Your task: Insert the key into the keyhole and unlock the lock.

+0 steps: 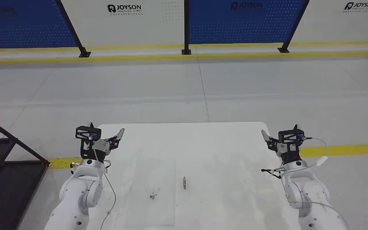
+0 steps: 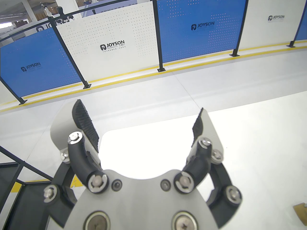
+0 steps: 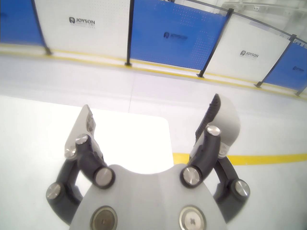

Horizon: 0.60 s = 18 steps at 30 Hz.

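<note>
A slim metal thing (image 1: 184, 183) lies near the middle of the counter (image 1: 230, 144), too small to tell whether it is the key. A speck (image 1: 153, 196) beside it on the counter is just as unreadable (object or mark, I cannot tell). A brass-coloured piece (image 2: 301, 211) on the counter is cut off at the picture's edge.

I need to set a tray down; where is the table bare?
Bare: the table's far half between the left gripper and right gripper, and its right side. Busier near the front middle, where a slim metal piece and a small grey bit lie.
</note>
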Each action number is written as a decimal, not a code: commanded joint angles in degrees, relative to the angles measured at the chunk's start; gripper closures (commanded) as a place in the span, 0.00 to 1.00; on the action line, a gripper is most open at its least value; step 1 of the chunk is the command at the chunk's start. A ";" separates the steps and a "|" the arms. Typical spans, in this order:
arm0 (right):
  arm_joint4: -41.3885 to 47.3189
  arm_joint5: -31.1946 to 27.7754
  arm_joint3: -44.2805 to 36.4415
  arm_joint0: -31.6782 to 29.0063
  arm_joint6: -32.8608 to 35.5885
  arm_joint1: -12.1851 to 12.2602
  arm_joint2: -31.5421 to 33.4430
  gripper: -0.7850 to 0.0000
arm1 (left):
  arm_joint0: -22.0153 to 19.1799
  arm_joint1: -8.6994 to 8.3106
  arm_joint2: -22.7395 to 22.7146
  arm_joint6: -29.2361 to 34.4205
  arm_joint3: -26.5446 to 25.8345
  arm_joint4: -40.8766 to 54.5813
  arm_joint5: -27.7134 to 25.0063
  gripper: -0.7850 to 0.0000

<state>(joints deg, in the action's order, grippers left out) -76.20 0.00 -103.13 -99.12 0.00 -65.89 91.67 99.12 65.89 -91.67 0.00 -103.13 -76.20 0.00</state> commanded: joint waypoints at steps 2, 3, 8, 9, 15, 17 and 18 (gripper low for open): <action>0.00 0.00 0.00 0.00 0.00 0.00 0.00 0.00 | 0.00 0.00 0.00 0.00 0.00 0.00 0.00 0.00; 0.00 0.00 0.00 0.00 0.00 0.00 0.00 0.00 | 0.00 0.00 0.00 0.00 0.00 0.00 0.00 0.00; 0.00 0.00 0.00 0.00 0.00 0.00 0.00 0.00 | 0.00 0.00 0.00 0.00 0.00 0.00 0.00 0.00; 0.00 0.00 0.00 0.00 0.00 0.00 0.00 0.00 | 0.00 0.00 0.00 0.00 0.00 0.00 0.00 0.00; 0.00 0.00 0.00 0.00 0.00 0.00 0.00 0.00 | 1.61 0.05 0.65 -0.04 -0.82 -0.12 -2.10 0.00; 0.00 0.00 0.00 0.00 0.00 0.00 0.00 0.00 | 4.06 -0.02 0.61 -0.80 -2.60 -1.88 -2.98 0.00; 0.00 0.00 0.00 0.00 0.00 0.00 0.00 0.00 | 5.77 -0.02 0.82 -1.19 -3.77 -2.33 -3.59 0.00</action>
<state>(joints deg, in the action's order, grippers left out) -76.20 0.00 -103.13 -99.12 0.00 -65.89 91.67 102.81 65.89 -91.05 -0.76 -105.56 -77.27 -2.94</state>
